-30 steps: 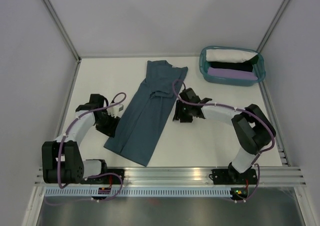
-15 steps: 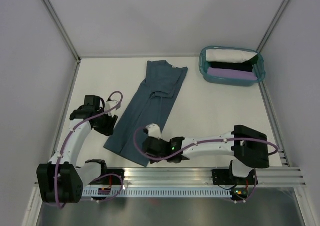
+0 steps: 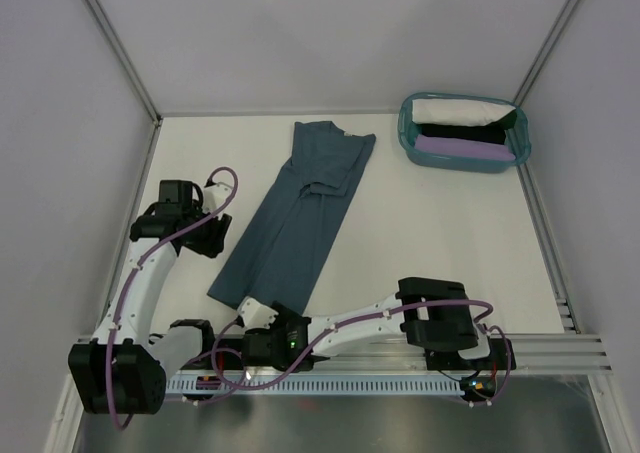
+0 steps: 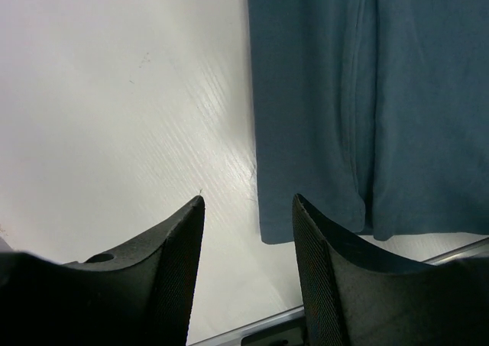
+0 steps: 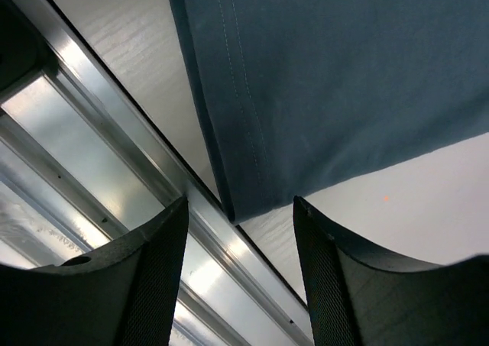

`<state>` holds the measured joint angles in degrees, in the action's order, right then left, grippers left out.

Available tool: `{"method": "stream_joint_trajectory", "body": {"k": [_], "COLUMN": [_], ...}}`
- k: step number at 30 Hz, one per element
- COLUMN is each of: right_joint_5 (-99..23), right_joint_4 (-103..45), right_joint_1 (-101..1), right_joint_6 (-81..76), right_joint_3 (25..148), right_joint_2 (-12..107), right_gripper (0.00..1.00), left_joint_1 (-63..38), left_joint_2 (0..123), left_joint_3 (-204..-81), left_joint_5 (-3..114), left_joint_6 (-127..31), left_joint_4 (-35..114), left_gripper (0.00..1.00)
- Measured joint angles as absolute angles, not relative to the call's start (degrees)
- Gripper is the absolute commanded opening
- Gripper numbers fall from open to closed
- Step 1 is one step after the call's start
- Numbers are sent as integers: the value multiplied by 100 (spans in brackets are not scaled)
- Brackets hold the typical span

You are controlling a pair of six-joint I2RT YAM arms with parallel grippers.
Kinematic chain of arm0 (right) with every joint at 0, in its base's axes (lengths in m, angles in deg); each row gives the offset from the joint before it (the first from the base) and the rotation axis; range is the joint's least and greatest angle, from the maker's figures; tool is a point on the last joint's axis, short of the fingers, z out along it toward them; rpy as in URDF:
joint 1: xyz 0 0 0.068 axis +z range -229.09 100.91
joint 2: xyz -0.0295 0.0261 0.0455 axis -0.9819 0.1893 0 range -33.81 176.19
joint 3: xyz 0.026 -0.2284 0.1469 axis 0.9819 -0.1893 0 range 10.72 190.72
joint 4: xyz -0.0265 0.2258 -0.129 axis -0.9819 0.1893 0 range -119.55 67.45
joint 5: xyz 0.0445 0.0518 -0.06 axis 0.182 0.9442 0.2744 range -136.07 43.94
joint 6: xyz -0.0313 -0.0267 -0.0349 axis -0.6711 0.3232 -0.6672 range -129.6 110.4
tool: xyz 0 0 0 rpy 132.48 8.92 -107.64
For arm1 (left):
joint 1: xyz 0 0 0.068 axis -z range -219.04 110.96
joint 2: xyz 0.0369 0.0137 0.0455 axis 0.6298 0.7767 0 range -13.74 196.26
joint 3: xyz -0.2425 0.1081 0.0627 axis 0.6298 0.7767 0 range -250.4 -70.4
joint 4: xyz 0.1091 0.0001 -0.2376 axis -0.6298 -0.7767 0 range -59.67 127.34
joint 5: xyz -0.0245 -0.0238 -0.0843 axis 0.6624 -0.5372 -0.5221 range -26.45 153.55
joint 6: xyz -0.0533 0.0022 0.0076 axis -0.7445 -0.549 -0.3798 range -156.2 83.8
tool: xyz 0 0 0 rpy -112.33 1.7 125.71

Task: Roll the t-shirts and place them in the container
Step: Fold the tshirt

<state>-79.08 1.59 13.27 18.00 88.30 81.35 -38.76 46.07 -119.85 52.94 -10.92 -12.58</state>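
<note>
A slate-blue t-shirt (image 3: 292,213), folded into a long strip, lies flat and diagonal on the white table, neck end far, hem near. My left gripper (image 3: 208,237) is open and empty, just left of the strip's near half. In the left wrist view the shirt's (image 4: 367,94) hem corner lies just beyond the open fingertips (image 4: 195,208). My right gripper (image 3: 264,341) is open and empty, low over the table's near edge at the hem. In the right wrist view the hem corner of the shirt (image 5: 321,79) sits between and beyond the fingertips (image 5: 302,208).
A teal basket (image 3: 407,133) at the far right holds white, black and purple rolled cloths. An aluminium rail (image 3: 400,348) runs along the near edge and shows under the right gripper (image 5: 92,155). Grey walls stand on three sides.
My right arm swung from beside the shirt's middle down and left to the near hem at the table edge. My left gripper rose a little. The shirt has not moved.
</note>
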Motion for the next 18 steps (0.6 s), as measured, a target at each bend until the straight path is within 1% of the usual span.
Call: {"method": "stream_joint_trajectory", "body": {"k": [1, 3, 4, 7, 8, 10, 14, 18], "right_joint_5": [-7919, -7886, -7829, -7626, -7536, -7342, -7141, -6948], "right_joint_4": [198, 259, 266, 248, 194, 15, -88, -20], "right_joint_1": [1329, 1316, 1313, 1313, 1305, 1292, 1237, 1117], "right_joint_6": [1725, 1603, 1559, 1504, 1496, 1502, 1638, 2099], "right_joint_3": [8889, 8977, 9012, 9014, 8970, 8717, 8028, 7508], "right_joint_2": [8161, 8209, 8229, 8229, 8205, 8047, 7532, 7086], "right_gripper": [62, 51, 39, 26, 13, 0, 0, 0], "left_joint_1": [-3876, -3876, -3876, -3876, -3876, -3876, -3876, -3876], "left_joint_2": [4623, 4697, 4738, 4935, 5003, 5108, 5556, 6347], "left_joint_3": [-12020, -12103, -12134, -12193, -12211, -12261, -12685, -13485], "left_joint_5": [5292, 5290, 5290, 5294, 5296, 5298, 5353, 5347], "left_joint_6": [-1101, -1123, -1129, -1131, -1131, -1131, -1129, -1129], "left_joint_4": [-1253, -1225, -1220, -1183, -1181, -1181, -1157, -1074], "left_gripper": [56, 56, 56, 56, 56, 56, 56, 56]}}
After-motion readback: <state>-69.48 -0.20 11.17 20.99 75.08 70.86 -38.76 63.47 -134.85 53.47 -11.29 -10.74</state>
